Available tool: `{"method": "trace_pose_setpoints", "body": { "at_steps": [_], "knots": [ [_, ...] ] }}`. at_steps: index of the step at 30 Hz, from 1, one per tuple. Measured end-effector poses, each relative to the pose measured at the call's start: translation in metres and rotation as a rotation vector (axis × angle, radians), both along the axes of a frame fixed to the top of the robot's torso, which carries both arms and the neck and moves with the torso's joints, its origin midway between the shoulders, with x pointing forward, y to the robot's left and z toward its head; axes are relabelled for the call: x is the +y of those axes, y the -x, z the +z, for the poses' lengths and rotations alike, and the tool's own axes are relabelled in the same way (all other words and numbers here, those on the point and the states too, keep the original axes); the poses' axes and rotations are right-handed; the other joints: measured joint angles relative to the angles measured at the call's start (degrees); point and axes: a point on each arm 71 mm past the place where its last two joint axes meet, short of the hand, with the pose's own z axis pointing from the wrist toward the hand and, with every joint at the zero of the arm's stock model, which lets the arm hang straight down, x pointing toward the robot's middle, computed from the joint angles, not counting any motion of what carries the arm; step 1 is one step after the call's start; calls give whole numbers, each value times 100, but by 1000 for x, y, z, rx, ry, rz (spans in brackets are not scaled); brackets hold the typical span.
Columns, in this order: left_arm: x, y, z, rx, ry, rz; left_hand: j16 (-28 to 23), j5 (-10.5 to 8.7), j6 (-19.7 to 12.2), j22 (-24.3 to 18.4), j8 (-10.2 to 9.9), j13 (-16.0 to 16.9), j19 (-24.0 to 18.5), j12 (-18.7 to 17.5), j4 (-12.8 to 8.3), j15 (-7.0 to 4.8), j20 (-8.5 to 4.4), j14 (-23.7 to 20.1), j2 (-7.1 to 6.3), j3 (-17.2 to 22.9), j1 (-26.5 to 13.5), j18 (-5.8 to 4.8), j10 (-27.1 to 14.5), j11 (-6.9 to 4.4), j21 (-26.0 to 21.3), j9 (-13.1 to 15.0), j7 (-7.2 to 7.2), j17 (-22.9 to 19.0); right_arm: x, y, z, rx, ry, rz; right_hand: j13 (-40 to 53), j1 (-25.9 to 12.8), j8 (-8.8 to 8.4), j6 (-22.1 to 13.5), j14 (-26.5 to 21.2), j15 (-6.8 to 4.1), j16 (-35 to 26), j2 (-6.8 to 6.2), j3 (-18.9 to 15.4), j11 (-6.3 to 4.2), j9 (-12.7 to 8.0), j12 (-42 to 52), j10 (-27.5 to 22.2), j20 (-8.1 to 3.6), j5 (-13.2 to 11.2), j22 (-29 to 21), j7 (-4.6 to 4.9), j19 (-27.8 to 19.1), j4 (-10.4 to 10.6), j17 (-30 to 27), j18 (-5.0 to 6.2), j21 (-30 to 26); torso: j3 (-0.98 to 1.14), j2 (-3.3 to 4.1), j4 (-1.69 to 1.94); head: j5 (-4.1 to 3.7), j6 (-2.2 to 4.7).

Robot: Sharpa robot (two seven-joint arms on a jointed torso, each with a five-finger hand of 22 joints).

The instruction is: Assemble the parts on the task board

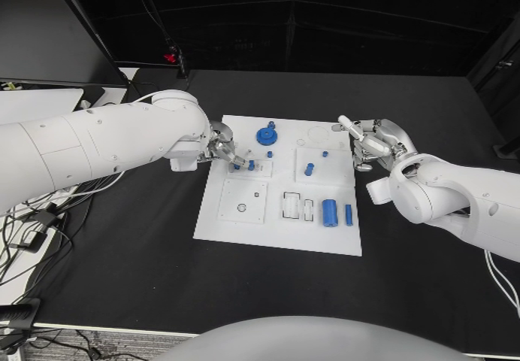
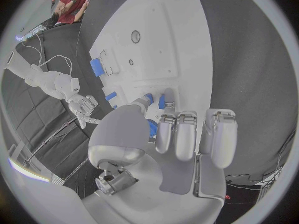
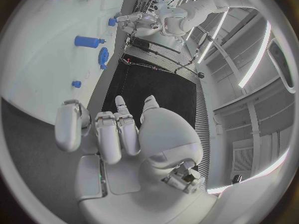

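So the whole setup sits on a black table [image 1: 130, 256] with a matte dark top. The one thing lying flat on it is the white task board [image 1: 276, 226], roughly in the middle and turned a bit askew to the table's edges. Off the table's left side there's a tangle of cables [image 1: 32, 226] hanging around, though it's hard to tell if any actually rest on the tabletop.

Left robot hand [image 1: 225, 151] pinching, right robot hand [image 1: 368, 140] empty.
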Motion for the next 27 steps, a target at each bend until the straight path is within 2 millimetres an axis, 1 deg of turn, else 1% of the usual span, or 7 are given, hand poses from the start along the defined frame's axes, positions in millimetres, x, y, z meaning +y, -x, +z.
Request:
{"method": "trace_pose_setpoints", "body": {
  "at_steps": [3,5,10,12,16,18,27],
  "knots": [
    [0,0,0,0,1,2,0,-69,0,0,0,0,0,0,11,0,0,0,22,-97,-88,0,0,0,0,0,0,0,0,0,0,0,0,0,0,0,0,0,0,0,0,0,0,0,0,0,0,0,0,0,0,0,0,0,0,0,0,-1,0,2,3],
    [1,0,0,-1,2,3,0,-101,-3,0,0,0,0,0,8,0,0,0,79,-173,-153,0,0,0,0,0,3,0,0,0,0,0,0,0,0,0,0,0,0,0,0,0,0,0,0,0,0,0,0,0,0,0,0,0,0,0,0,-1,0,2,4],
    [2,0,0,-4,4,8,0,-101,-2,0,0,0,0,0,12,0,0,0,174,-329,-354,0,0,0,0,0,3,0,0,0,0,0,0,0,0,0,0,0,0,0,0,0,0,0,0,0,0,0,0,0,0,0,0,0,0,0,0,-1,-1,2,6],
    [4,0,0,-6,6,12,0,-105,-2,0,0,0,0,0,7,0,0,0,162,-392,-402,-1,0,0,0,0,3,0,0,0,0,0,0,0,0,0,0,0,0,0,0,0,0,0,0,0,0,0,0,0,0,0,0,0,0,0,0,-1,-1,2,7],
    [6,0,0,-13,10,19,0,-197,-34,0,1,0,0,0,7,14,0,14,212,-518,-514,0,-6,35,0,80,-29,0,0,0,0,0,0,0,0,0,0,0,0,0,0,0,0,0,0,0,0,0,0,0,0,0,0,0,0,0,-1,-1,0,-2,1],
    [7,0,-1,-16,12,20,0,-245,-45,0,52,0,0,0,4,19,0,19,263,-586,-565,0,0,41,0,81,-39,0,0,0,0,0,0,-1,0,0,0,0,0,0,0,0,0,0,0,0,0,0,0,0,0,0,0,0,0,0,-1,-1,-1,-3,1],
    [9,0,-1,-30,26,23,0,-332,-55,0,134,0,0,0,4,19,0,19,264,-685,-610,0,0,41,0,81,-48,0,0,0,0,1,0,0,0,0,0,0,0,0,0,0,0,0,0,0,0,0,-1,0,0,0,0,0,0,0,-1,-1,-4,-10,7]
  ]
}}
